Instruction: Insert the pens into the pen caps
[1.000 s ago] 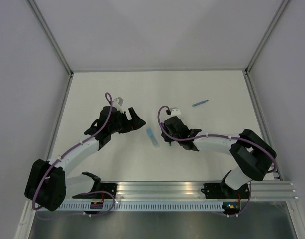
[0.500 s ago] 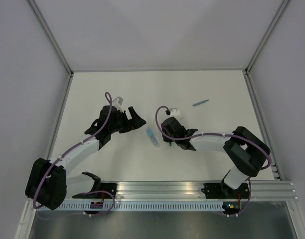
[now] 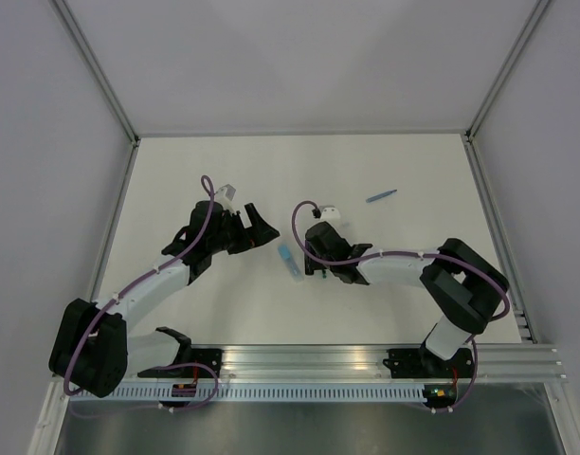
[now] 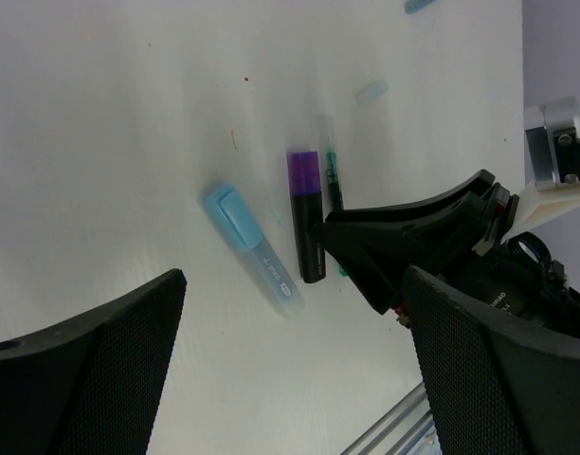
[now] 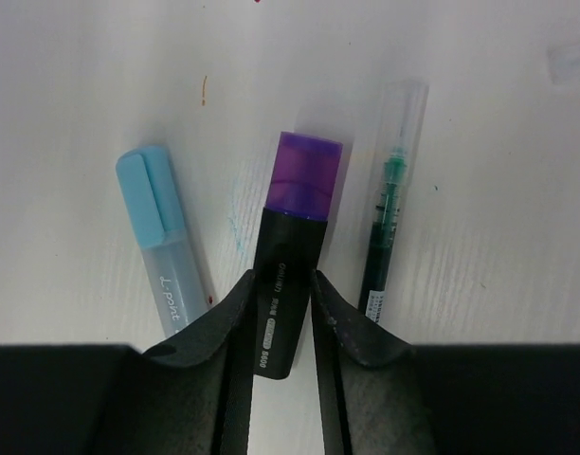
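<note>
Light-blue highlighter (image 3: 290,263) lies on the white bench (image 3: 224,171) between the two arms in the overhead view. The left tool (image 3: 260,233) hangs just to its left. The right tool (image 3: 310,263) is down at the bench just beside it, covering the other pens there. A thin blue pen (image 3: 381,196) lies well apart, farther back on the right.

From the left wrist, that tool's fingers (image 4: 91,379) are spread wide and hold nothing. Beyond them lie the highlighter, a stubby black marker (image 4: 309,237) with a purple end, and a thin dark pen (image 4: 333,180), side by side. A pale blue cap (image 4: 371,91) sits farther off.

From the right wrist, the two fingers (image 5: 235,318) sit tight against either side of the marker's black barrel, apparently letting go of it as it lies on the bench.

The step in hand looks like setting down the marker. Next it needs to be fully released; no purple cap is clearly visible.
</note>
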